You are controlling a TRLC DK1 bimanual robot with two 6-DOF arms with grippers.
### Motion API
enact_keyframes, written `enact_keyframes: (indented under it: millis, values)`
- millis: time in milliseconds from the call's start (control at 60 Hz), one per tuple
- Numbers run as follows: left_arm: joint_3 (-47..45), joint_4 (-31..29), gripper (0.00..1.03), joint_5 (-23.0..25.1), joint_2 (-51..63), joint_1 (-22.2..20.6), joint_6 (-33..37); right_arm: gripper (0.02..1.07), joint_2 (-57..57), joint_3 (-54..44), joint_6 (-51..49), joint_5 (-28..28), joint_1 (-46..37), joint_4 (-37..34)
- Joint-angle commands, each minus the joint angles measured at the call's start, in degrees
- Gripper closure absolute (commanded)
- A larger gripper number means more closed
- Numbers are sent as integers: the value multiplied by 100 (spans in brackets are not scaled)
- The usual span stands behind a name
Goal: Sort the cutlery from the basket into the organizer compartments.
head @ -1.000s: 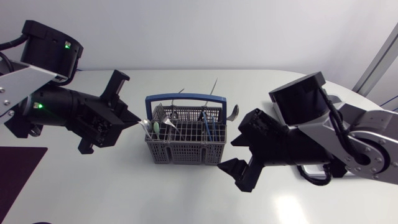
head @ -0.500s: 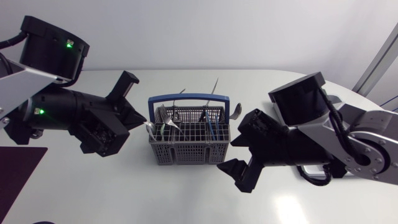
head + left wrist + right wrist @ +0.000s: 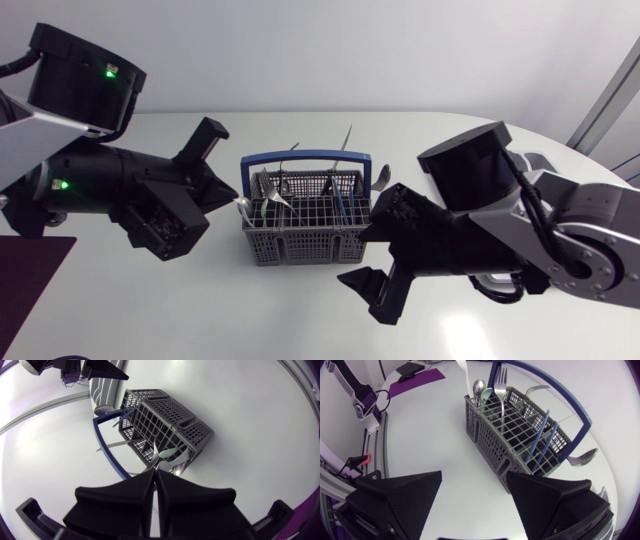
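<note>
Presently the cutlery stands in a grey basket (image 3: 300, 242) on the white table (image 3: 200, 310), directly ahead of the left gripper (image 3: 154, 474) and just ahead of the right gripper (image 3: 474, 477). The basket's long axis runs from one gripper toward the other, with its blue bail handle (image 3: 300, 158) along that line. The pieces stand roughly upright, long axes near vertical and leaning. A fork (image 3: 501, 377) has its tines up, two blue-handled pieces (image 3: 540, 430) slant across the end nearest the right gripper, and a spoon (image 3: 582, 457) hangs out over the side wall. A white-handled piece (image 3: 155, 455) at the end nearest the left gripper leans outward, its free end pointing at that gripper's tips. The left gripper's fingers are drawn together to a thin seam, and the white handle appears to run into it, so this piece is judged pinched at its tip. The right gripper stands spread wide and holds nothing, with the basket end opposite its gap. In handling, the pieces are judged light, stiff and smooth, liable to slip or pivot in a tip pinch. The better hold is across the flat of a handle, clear of the grid. A snagged piece could drag the light basket. An organizer is seen in every view.
</note>
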Motion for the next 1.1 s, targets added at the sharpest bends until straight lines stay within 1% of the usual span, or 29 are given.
enact_keyframes:
  millis: [0, 183, 333, 600, 683, 833, 883, 933, 1033, 1050, 1083]
  values:
    - [225, 4, 100, 23, -115, -68, 230, 14, 170, 95, 67, 40, 159, 174]
    - [322, 4, 100, -12, -80, -85, 177, 14, 548, 218, 85, 339, 493, 499]
    - [445, -93, 100, -12, -71, -120, -51, 14, 873, 438, 102, 567, 686, 666]
    - [655, -295, 100, 32, -62, -94, -157, 14, 1339, 763, 102, 647, 862, 807]
    - [814, -453, 100, 32, -71, -85, -297, 14, 1366, 763, 102, 673, 871, 859]
    - [998, -567, 100, 67, -141, -50, -570, 14, 1383, 719, 94, 682, 862, 868]
    - [1033, -646, 100, 67, -177, -50, -860, 14, 1313, 684, 76, 752, 871, 868]
    - [1095, -743, 100, 49, -212, -59, -1334, 14, 1172, 631, 58, 831, 871, 868]
    - [1323, -796, 100, -65, -177, -226, -2547, 14, 856, 482, 41, 945, 844, 938]
    - [1464, -892, 100, -118, -97, -340, -3206, 14, 750, 429, 32, 981, 827, 938]
    - [1543, -1156, 100, -118, -54, -419, -3602, 14, 636, 376, 6, 1033, 809, 938]
